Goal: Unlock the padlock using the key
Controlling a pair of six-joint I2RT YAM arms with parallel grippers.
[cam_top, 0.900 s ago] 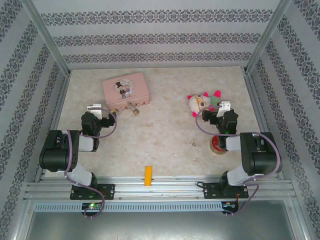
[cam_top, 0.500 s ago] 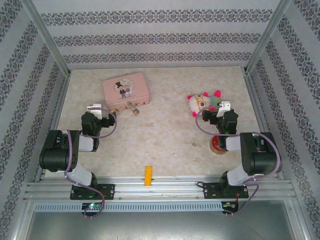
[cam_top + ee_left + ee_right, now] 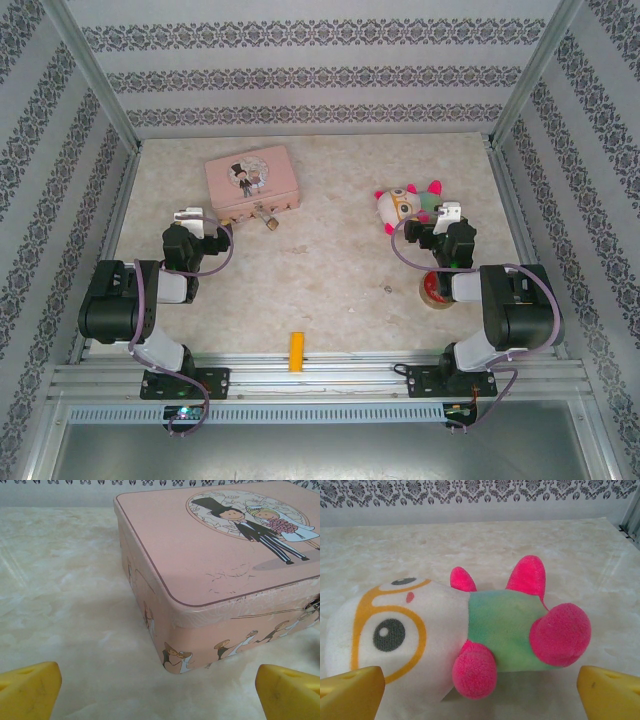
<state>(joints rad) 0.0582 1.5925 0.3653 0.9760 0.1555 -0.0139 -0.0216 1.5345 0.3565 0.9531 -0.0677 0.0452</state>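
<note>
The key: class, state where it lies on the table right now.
In the top view the key lies on the table right of centre, just left of the round red object by the right arm.

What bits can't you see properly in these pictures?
- Top view: the key is a speck, too small to show its shape.
- Top view: the padlock is too small to tell locked from open.
- Left wrist view: the clasp of the pink tin is cut off by the right edge.
- Top view: the right arm hides part of a round red thing.
</note>
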